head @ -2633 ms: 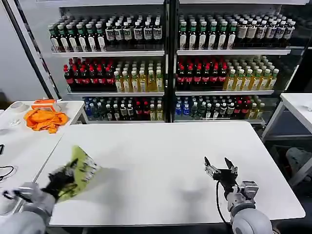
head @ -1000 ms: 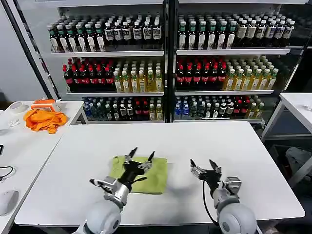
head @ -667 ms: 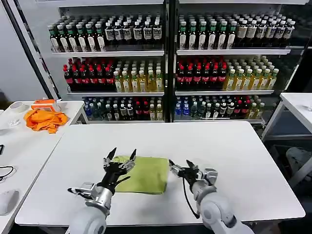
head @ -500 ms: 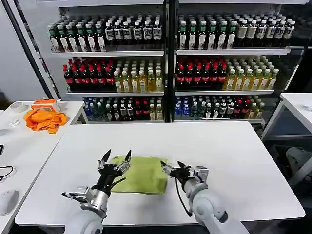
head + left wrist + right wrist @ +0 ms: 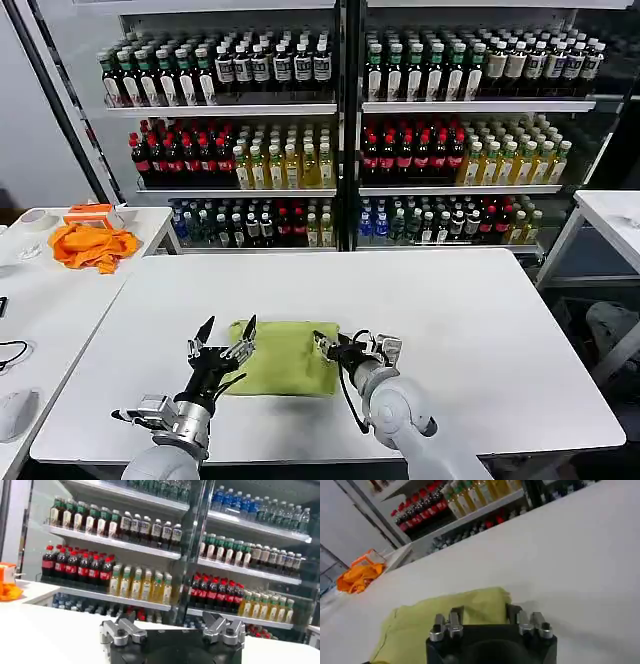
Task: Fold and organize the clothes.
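**Flanking a folded shirt**

Lying flat as a neat rectangle near the front of the white table [image 5: 480,300], the yellow-green T-shirt [image 5: 285,358] looks neatly folded. The left gripper [image 5: 222,335] hovers at its left edge and the right gripper [image 5: 336,345] at its right edge, both spread open. Tidy placing probably remains.

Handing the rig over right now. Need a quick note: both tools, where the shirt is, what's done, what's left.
Left tool: open, fingers spread, at the near-left edge of the light yellow-green cotton T-shirt, not gripping.
Right tool: open, at the shirt's near-right edge, not gripping.
Shirt: lying folded in a neat rectangle on the white table, near the front middle.
Done: shirt is on the work table.
Left: move the folded shirt into place.
Bright orange cloth on the side table to the left is not part of the job.
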Motion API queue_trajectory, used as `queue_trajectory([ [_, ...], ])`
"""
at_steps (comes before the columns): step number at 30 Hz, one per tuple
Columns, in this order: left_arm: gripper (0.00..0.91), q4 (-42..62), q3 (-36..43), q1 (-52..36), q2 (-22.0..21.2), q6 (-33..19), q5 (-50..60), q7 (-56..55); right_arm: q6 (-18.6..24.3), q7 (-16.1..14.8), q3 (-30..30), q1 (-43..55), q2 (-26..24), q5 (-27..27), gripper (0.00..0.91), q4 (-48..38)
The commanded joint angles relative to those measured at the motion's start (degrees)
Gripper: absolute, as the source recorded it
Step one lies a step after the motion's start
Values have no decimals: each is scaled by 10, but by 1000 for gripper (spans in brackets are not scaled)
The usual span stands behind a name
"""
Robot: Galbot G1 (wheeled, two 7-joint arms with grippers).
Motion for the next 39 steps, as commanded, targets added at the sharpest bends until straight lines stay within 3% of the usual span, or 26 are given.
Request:
queue_trajectory([
  [1,907,-5,-11,10,1,-3,-5,0,6,15,-7,16,15,28,0,-30],
  [13,907,4,-4,2,2,-5,-9,2,11,14,21,26,-10,20,0,-29],
  [30,907,4,11,-2,2,-4,-12,5,-42,-51,78,74,-128,-3,0,-53],
  [36,907,3,12,-2,2,-5,-11,5,-51,-63,83,71,-141,-22,0,-50],
  [37,907,2,13,-1,2,-5,-11,6,-51,-66,83,69,-140,-26,60,-48],
  [39,907,1,14,-1,1,-5,-11,7,-51,-76,86,63,-135,-32,907,-40],
])
